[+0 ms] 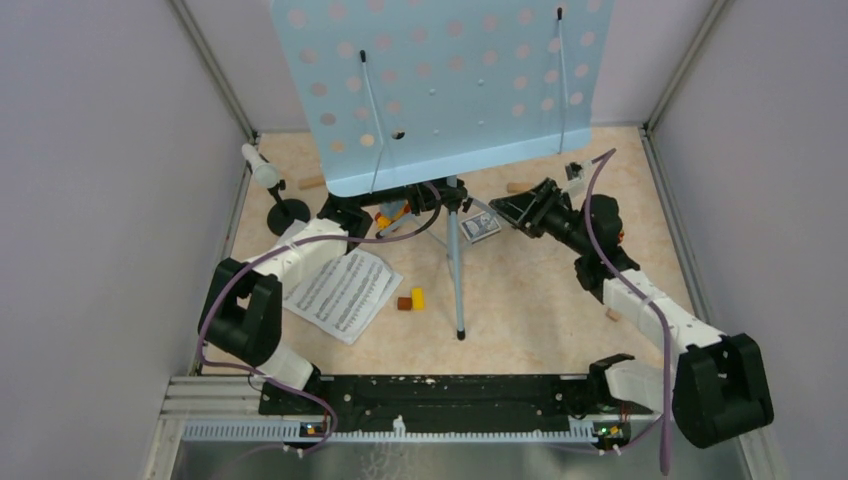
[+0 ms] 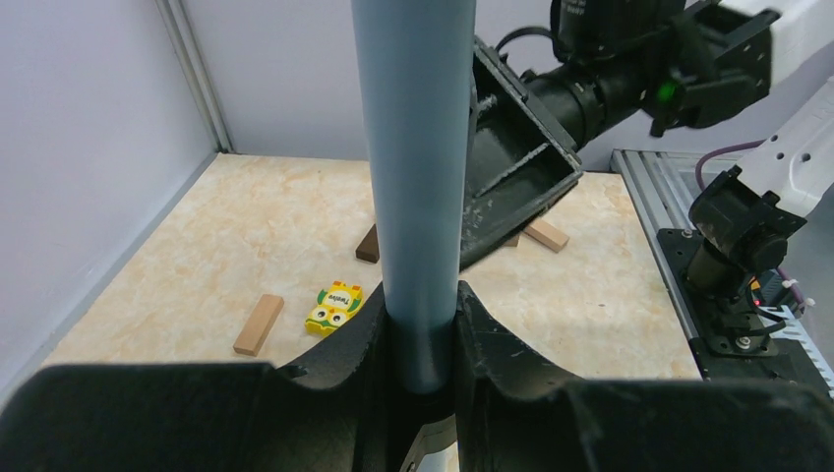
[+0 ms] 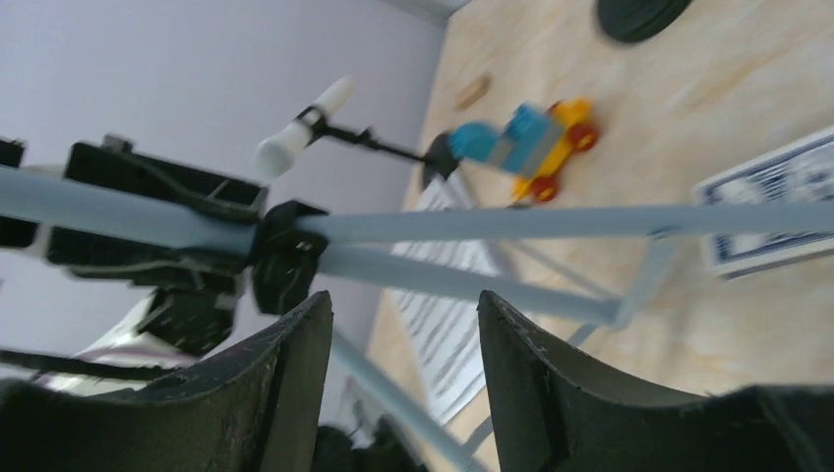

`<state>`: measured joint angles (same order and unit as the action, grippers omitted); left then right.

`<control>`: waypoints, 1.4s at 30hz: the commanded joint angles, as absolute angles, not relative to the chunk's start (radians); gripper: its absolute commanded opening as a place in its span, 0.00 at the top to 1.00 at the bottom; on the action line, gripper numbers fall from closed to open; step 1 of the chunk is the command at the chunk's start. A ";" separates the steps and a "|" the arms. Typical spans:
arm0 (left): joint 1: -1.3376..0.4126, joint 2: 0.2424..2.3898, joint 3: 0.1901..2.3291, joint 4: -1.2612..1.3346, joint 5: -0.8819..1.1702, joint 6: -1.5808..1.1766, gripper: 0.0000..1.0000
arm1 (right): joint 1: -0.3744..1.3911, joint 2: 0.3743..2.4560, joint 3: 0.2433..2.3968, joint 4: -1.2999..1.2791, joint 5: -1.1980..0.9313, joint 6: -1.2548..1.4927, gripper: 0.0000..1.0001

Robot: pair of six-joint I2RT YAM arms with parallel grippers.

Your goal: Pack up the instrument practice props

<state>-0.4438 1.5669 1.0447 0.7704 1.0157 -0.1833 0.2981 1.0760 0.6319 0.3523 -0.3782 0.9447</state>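
Note:
The light-blue perforated music rack [image 1: 440, 80] stands at the back on thin tripod legs [image 1: 457, 290]. My left gripper [image 1: 445, 196] is shut on its grey-blue pole [image 2: 417, 167], which sits between the jaws in the left wrist view. My right gripper [image 1: 507, 211] is open and empty just right of the pole, with the pole and legs [image 3: 551, 222] ahead of its fingers [image 3: 295, 334]. White sheet-music pages [image 1: 340, 290] lie flat left of centre. A white toy microphone [image 1: 259, 165] sits in a black round-based holder [image 1: 288, 211] at the far left. The blue microphone is out of view.
A blue-and-orange toy car [image 3: 521, 144] and a card deck [image 1: 481, 227] lie under the rack. Small blocks [image 1: 411, 298] lie by the pages. Wooden blocks [image 2: 259, 324] and a yellow owl tile [image 2: 333, 307] lie on the floor. Walls close in on three sides.

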 commanded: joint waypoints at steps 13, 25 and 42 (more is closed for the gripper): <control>-0.394 1.597 1.016 0.614 0.953 -0.125 1.00 | 0.362 1.244 0.640 0.849 -0.693 1.408 0.54; -0.394 1.591 1.015 0.614 0.953 -0.122 1.00 | 0.411 1.286 0.685 0.771 -0.619 1.335 0.63; -0.394 1.588 1.015 0.612 0.954 -0.121 1.00 | 0.436 1.375 0.714 0.879 -0.624 1.288 1.00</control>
